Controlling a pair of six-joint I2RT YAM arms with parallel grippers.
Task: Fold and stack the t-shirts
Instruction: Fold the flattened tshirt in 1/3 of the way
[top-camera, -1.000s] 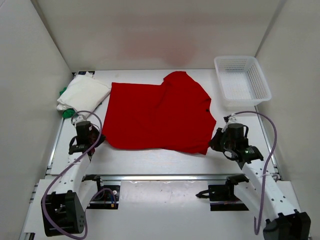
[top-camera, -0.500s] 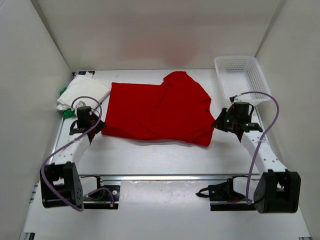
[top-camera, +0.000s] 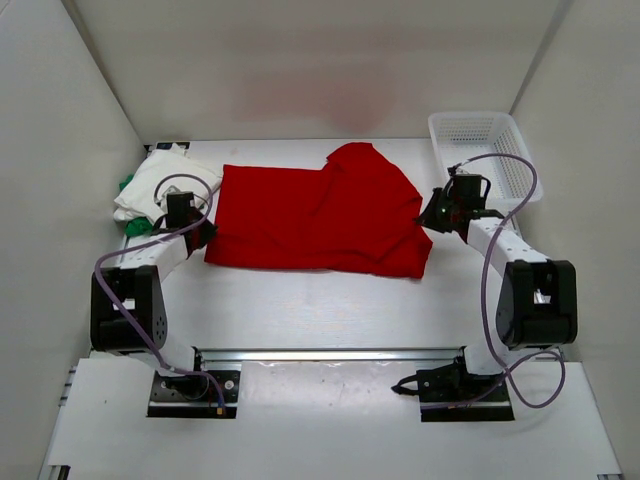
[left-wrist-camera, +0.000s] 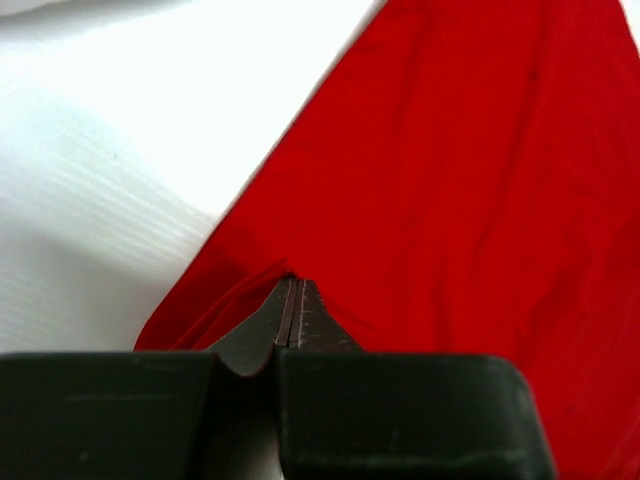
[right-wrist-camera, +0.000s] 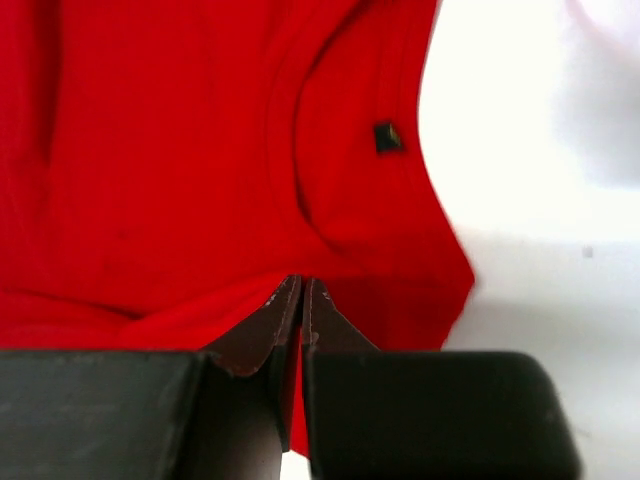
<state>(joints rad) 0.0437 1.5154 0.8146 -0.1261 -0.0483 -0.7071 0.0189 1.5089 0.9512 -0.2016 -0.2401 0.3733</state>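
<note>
Rail (top-camera: 330, 353): runs along the near part of the bench (top-camera: 320, 310), between the two arm bases.
Near bench: bare white strip between the rail and the red shirt (top-camera: 310, 215).
Left gripper (top-camera: 203, 236): at the shirt's near left corner, towards the left edge of the bench. Jaws clenched on a small bunched fold of red cloth; the left wrist view shows the tips (left-wrist-camera: 295, 285) pressed together with cloth gathered at them.
Right gripper (top-camera: 430, 216): at the shirt's right side, near the right edge of the bench. Jaws pinched tight on the red hem; the right wrist view shows the tips (right-wrist-camera: 302, 283) meeting on cloth.
Red shirt: spread across mid-bench between the two grippers, wrinkled, with a rounded lobe reaching the far edge. A small dark label (right-wrist-camera: 388, 136) sits on it near the right border.
White shirt (top-camera: 165, 180): folded, far left corner, just beside the red shirt.
Green shirt (top-camera: 126, 183): under the white one, only its edges showing.
Basket (top-camera: 470, 117): far right corner, apart from the red shirt.
</note>
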